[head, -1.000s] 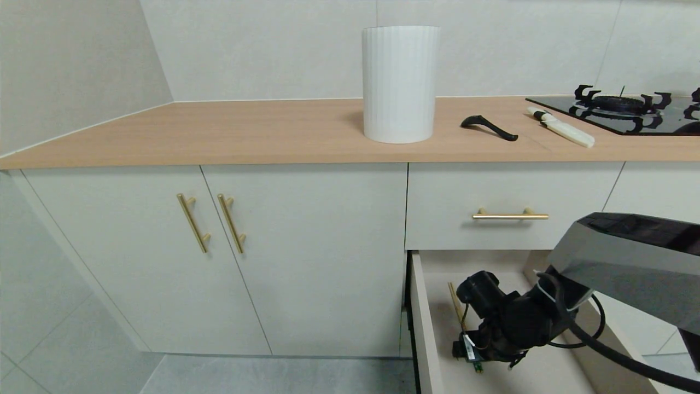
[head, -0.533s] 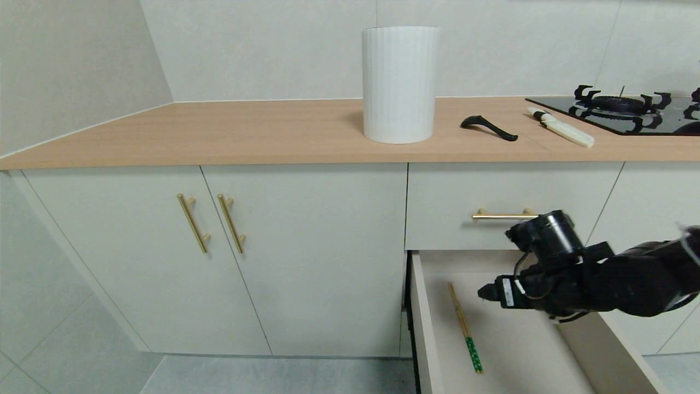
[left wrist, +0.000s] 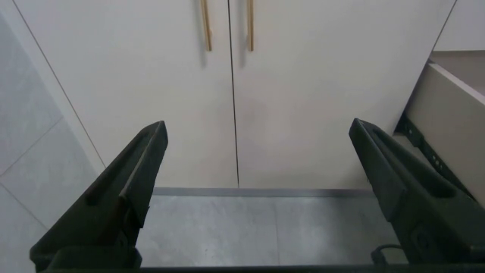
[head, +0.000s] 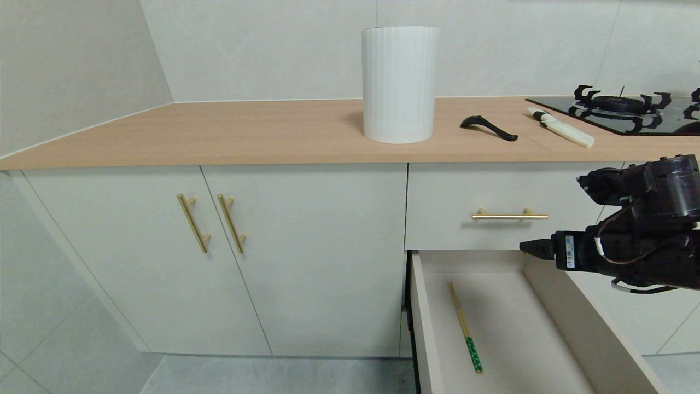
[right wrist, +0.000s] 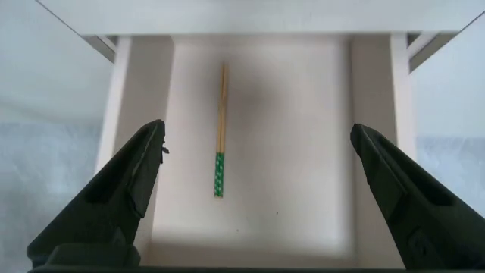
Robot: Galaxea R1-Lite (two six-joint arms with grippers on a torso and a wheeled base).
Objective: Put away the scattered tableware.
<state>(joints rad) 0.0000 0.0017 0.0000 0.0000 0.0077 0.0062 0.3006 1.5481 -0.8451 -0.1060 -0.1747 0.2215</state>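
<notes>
Green-tipped wooden chopsticks [head: 465,328] are seen lying along the open white drawer's [head: 566,320] left side. Right gripper [right wrist: 256,133] and left gripper [left wrist: 258,129] jaws are held apart (empty).

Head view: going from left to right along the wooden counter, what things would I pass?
white ribbed container → black utensil → cream knife → gas hob

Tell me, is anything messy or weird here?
Yes. The drawer hangs open with chopsticks lying slightly slanted inside. A black utensil and a knife lie loose on the counter, not put away.
</notes>
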